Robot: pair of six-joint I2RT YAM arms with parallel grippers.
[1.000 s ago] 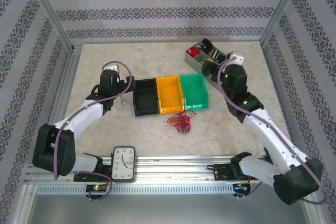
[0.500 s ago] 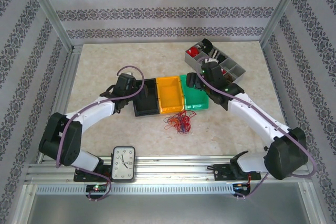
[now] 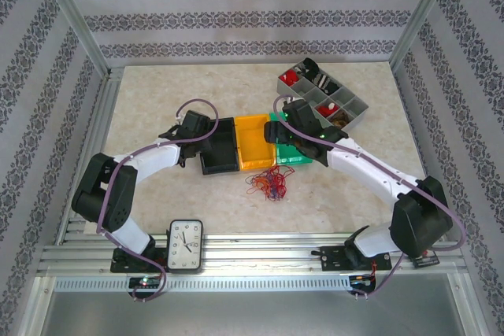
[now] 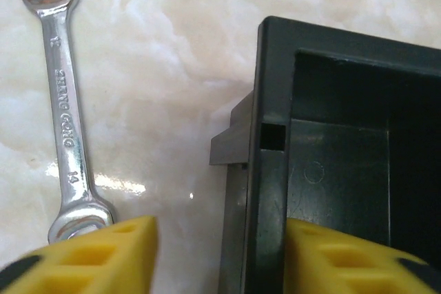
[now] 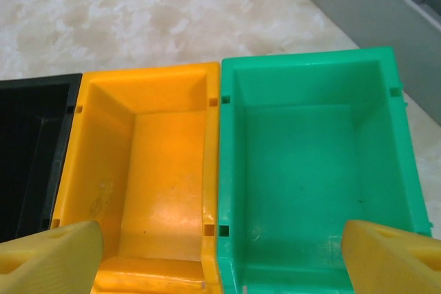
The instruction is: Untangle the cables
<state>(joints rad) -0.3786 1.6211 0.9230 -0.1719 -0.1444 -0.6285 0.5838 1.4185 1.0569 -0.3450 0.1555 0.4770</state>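
Top external view: the cables [image 3: 270,184], a small curly tangle of red, orange and dark blue wire, lie on the marbled worktop [image 3: 150,92] a little below the centre of the frame. Neither arm touches them. Just above the tangle stand three open bins in a row, side by side: a black bin [image 3: 219,147] on the left, an orange bin [image 3: 252,143] in the middle and a green bin [image 3: 295,155] on the right, the last partly covered by the right arm.

Left wrist view: the left pincer [image 4: 220,232] has its yellow fingers [image 4: 103,253] apart and straddling the black bin's left wall, one finger outside over the worktop and the other over the bin's inside. A gap shows between the outer finger and the wall, so nothing is clamped. A steel wrench [image 4: 65,122] lies flat on the worktop at the left of that frame, its ring end just above the outer finger.

Right wrist view: the right pincer [image 5: 220,253] is spread wide and empty, its fingers in the lower corners, hanging above the orange and green bins, both of which are bare inside.

A grey compartment tray [image 3: 346,116] sits on the worktop in the upper right of the top view, well apart from the cables. A white clock [image 3: 186,246] rests at the lower left on the metal rail.
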